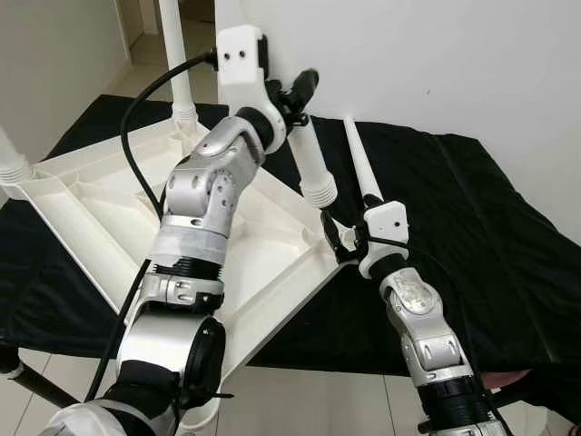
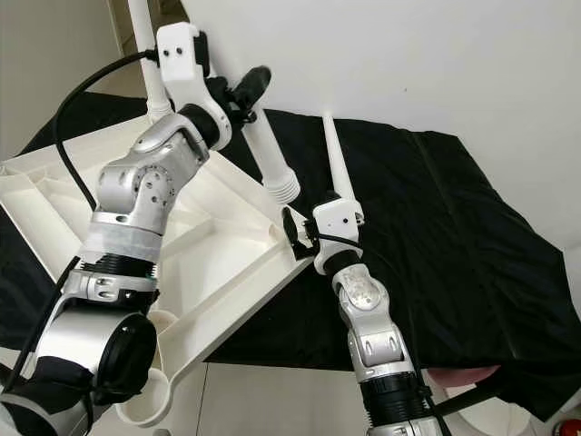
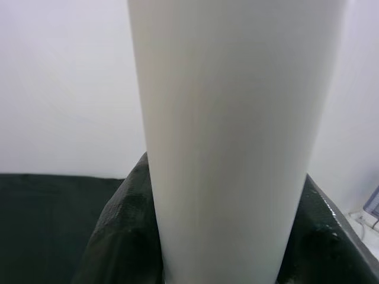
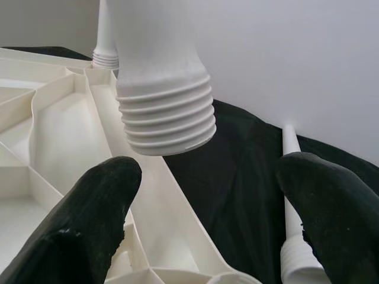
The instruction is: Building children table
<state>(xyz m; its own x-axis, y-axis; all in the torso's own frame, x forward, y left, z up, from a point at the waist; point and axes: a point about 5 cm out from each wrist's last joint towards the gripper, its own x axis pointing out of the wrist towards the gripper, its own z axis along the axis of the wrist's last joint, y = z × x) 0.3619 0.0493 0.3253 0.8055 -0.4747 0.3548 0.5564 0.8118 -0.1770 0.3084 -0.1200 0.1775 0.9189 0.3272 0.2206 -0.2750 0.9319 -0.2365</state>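
The white tabletop [image 1: 109, 227] lies upside down on black cloth. Two white legs stand screwed in, one at the back [image 1: 177, 64] and one at the left corner [image 1: 11, 163]. My left gripper [image 1: 300, 95] is shut on a third leg [image 1: 311, 154] and holds it nearly upright. That leg's threaded end [image 4: 166, 118] hangs just above the tabletop's right corner [image 1: 322, 254]. My right gripper [image 1: 338, 238] is open beside that corner, below the threads, its fingers [image 4: 89, 225] wide apart. A fourth leg [image 1: 363, 168] lies loose on the cloth behind it.
The black cloth [image 1: 472, 236] covers a low surface against a white wall [image 1: 436, 54]. The tabletop's near corner [image 1: 200, 413] overhangs the front edge above the tiled floor. The cloth to the right lies bare.
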